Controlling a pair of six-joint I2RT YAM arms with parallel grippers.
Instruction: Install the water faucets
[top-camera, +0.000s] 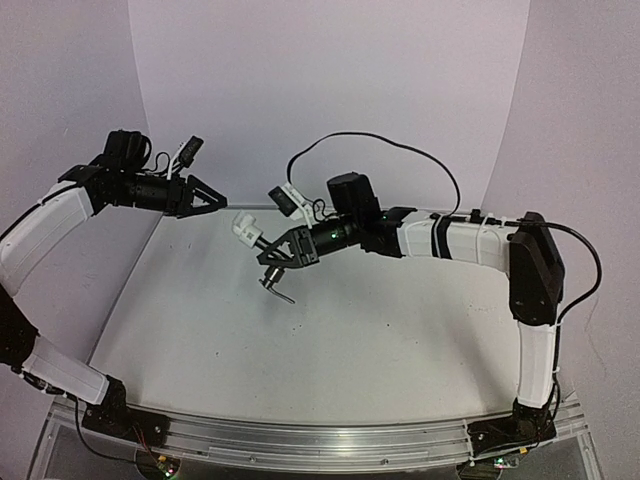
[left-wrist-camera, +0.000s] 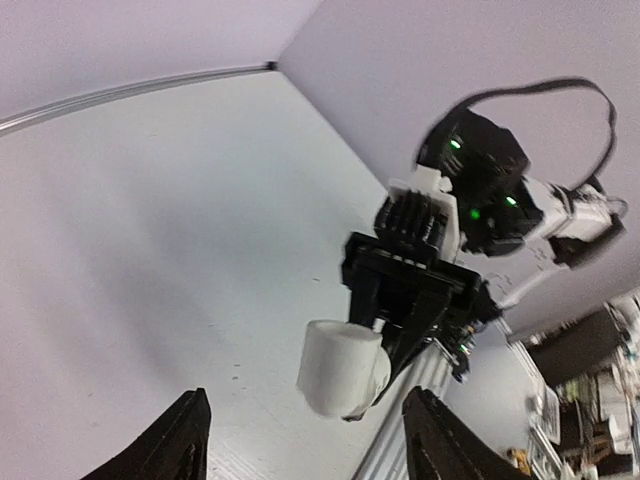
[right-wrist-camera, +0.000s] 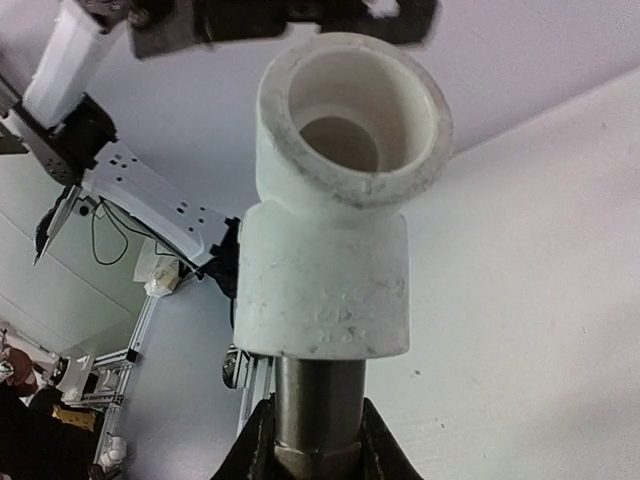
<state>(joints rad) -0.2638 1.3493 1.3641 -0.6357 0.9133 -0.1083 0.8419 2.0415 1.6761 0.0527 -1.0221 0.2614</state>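
Saw the water faucet (top-camera: 247, 230) up over the back part of the white table (top-camera: 400, 340), close to the purple wall (top-camera: 330, 80). Was pinched in the right gripper (right-wrist-camera: 318, 445), with the two fingers pressed on both sides of its metal stem (right-wrist-camera: 320, 385). Had a white fitting (right-wrist-camera: 335, 270) on the top end of that stem.

From above, lay on a slant: white end up and to the left, toward the back wall and the left gripper (top-camera: 215, 198); dark end (top-camera: 271, 279) lower and nearer, with a thin little bar sticking out to the right. Ran long from the white end to the dark end, crosswise to the right gripper's fingers. Could not tell if the dark end touched the table.

In the right wrist view, stood straight up out of the fingers. Bent like an elbow at the top, with the round open mouth turned toward that camera and a bit upward.

Saw the left gripper with its fingers (left-wrist-camera: 185, 440) spread wide and nothing between them. Pointed toward the white end, which hung just ahead of the gap, apart from both fingers.
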